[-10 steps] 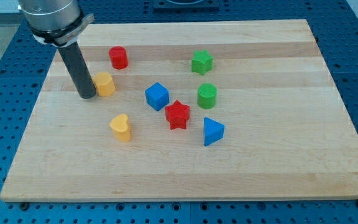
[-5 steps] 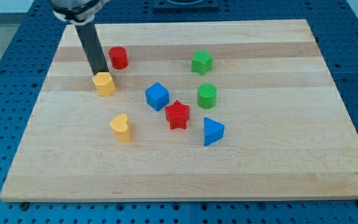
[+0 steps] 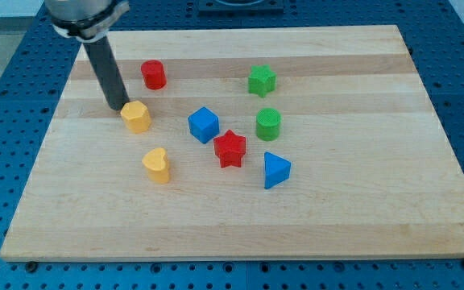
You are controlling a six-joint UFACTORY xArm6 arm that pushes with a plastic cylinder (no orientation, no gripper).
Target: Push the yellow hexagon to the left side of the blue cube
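Pushing underway: tip (image 3: 120,107) touched yellow hexagon's (image 3: 136,117) upper-left edge, no hand fitted; next shove rightward toward blue cube (image 3: 203,125).

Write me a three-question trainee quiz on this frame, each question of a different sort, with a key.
1. True or false: my tip is beside the yellow hexagon, at its upper left in the view.
2. Which block lies nearest the blue cube? A) the red star B) the red cylinder C) the green star
3. Fill in: below the yellow hexagon in the view lies the yellow ____.

Key: 1 true; 2 A; 3 heart.
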